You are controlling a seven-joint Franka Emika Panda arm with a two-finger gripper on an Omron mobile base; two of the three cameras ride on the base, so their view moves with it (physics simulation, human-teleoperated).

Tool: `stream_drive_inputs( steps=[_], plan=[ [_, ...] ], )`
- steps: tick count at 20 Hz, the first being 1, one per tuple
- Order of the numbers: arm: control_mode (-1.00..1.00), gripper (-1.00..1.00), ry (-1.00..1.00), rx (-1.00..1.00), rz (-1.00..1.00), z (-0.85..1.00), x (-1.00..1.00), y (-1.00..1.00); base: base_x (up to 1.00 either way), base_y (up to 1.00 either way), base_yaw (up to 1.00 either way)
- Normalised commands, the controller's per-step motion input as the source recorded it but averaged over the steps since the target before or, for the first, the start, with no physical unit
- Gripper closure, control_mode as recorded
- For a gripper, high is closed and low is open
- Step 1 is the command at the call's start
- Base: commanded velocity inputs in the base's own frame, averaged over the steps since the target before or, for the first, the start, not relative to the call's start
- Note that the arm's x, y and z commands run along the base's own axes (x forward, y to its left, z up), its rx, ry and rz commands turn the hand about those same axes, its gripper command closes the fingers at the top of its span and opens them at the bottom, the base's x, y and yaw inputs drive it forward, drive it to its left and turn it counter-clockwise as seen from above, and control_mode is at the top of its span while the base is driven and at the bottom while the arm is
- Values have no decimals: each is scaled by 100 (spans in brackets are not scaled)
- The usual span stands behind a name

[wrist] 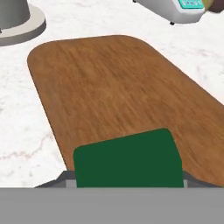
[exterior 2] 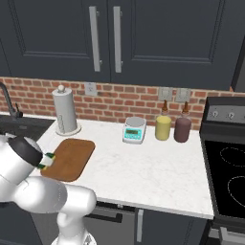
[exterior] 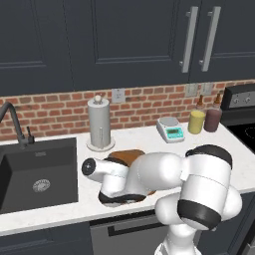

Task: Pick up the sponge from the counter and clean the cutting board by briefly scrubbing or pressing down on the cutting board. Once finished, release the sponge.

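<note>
Hand pinching sponge, green face toward camera, block filling gap between fingers. Grip likely kept firm so scrubbing won't dislodge it. Sponge sits over near end of cutting board; contact or slight hover, cannot tell. Board lies flat on worktop beside sink, paper-towel holder behind, scale well apart.

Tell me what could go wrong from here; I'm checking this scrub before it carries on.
1. The sponge, held in the jaws, sits near the cutting board's near edge, so a stroke toward the robot could slip off onto the counter.
2. A long forward push might reach the paper towel holder or the kitchen scale just beyond the board.
</note>
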Motion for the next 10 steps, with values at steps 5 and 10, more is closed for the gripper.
stream_drive_inputs(
  steps=[5, 10],
  plan=[
    [-100, 100, 12, 26, 14, 28, 6, -80, 0, 0, 0],
    [-100, 100, 23, 14, 0, 25, 3, -92, 0, 0, 0]
  ],
)
